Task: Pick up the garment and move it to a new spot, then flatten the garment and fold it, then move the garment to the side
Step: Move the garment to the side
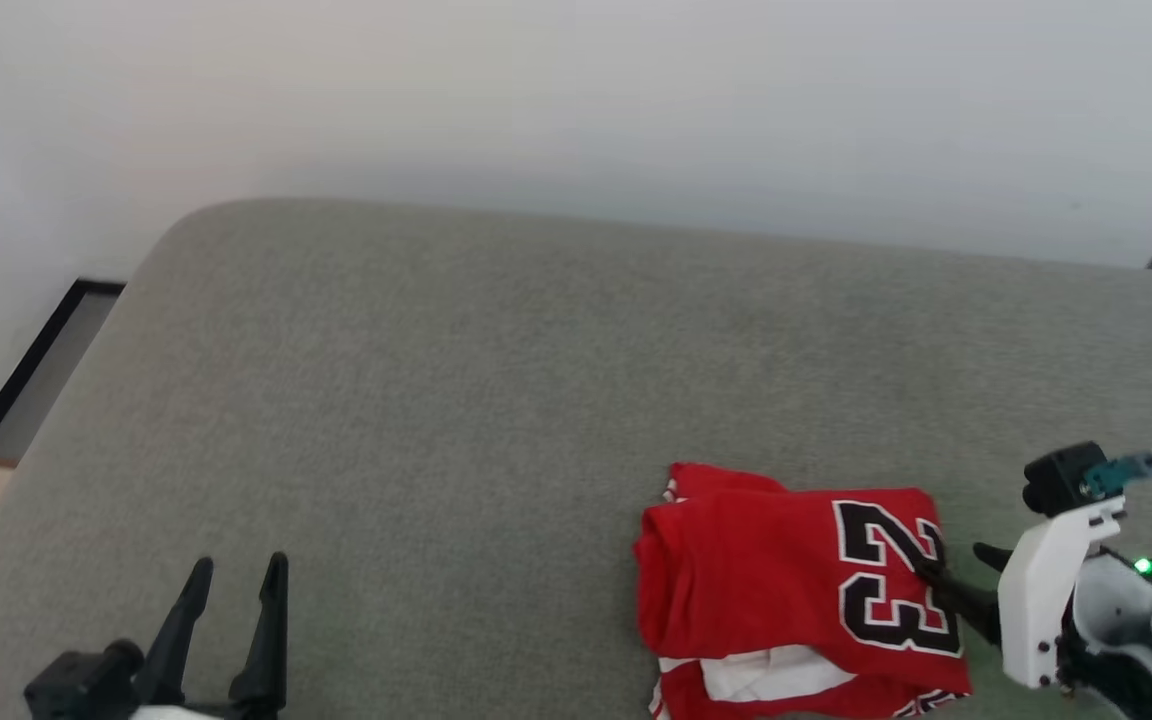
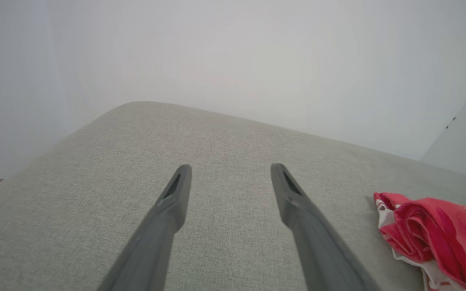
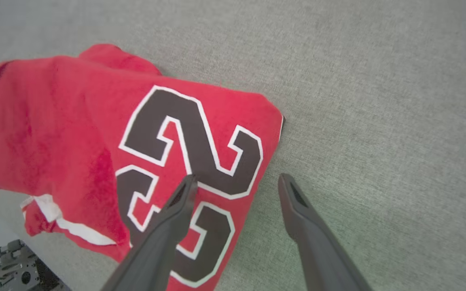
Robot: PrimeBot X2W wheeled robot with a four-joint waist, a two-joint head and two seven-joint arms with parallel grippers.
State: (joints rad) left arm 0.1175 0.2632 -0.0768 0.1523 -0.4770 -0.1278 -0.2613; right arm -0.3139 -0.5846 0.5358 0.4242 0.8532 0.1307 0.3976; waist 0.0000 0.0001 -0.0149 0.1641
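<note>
Two grippers, both with jaws spread wide, neither holding anything. Right gripper (image 3: 237,178) sits low at the right edge of the garment (image 1: 766,580), pointing left. In the right wrist view one finger (image 3: 176,210) lies over the black "23", the other over bare cloth just beside the hem. Cannot tell whether the first finger touches the fabric. White wrist housing behind it, green light on, cable trailing to the right.

Left gripper (image 1: 239,562) hovers at the near left, fingers pointing toward the far side, well apart from the garment.

Garment: red jersey, folded into a rough bundle, number face up, lying near the right of the near edge of the grey upholstered surface (image 1: 436,400). White strip shows along its near side, and the left side is bunched into rolled folds. Pale wall beyond the far edge.
</note>
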